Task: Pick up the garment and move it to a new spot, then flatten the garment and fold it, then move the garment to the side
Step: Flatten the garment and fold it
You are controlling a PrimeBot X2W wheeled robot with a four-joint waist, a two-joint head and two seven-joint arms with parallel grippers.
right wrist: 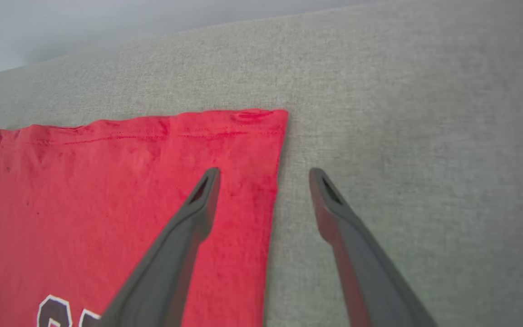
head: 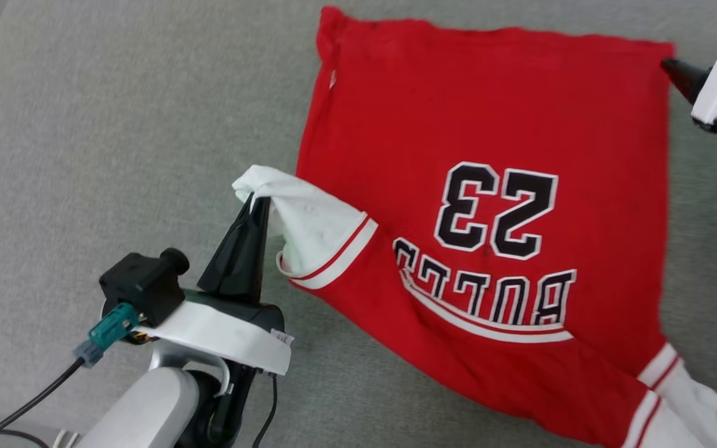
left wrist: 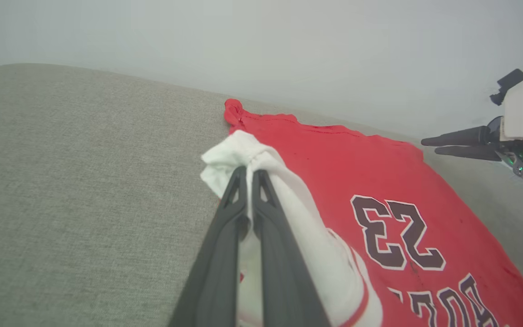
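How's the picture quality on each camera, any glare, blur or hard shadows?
Head view: soft even light, no glare, print on the jersey sharp. Left wrist view: left gripper slightly soft up close, wall washed pale. Right wrist view: right gripper soft-edged, no hard shadows.

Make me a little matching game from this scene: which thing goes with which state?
Things:
1 left gripper
2 right gripper
3 garment
4 grey surface

States:
A open, at the garment's edge
B spread out, print side up
C shut on the white sleeve
D lies beneath the rest

Pairs: 1-C, 2-A, 3-B, 4-D
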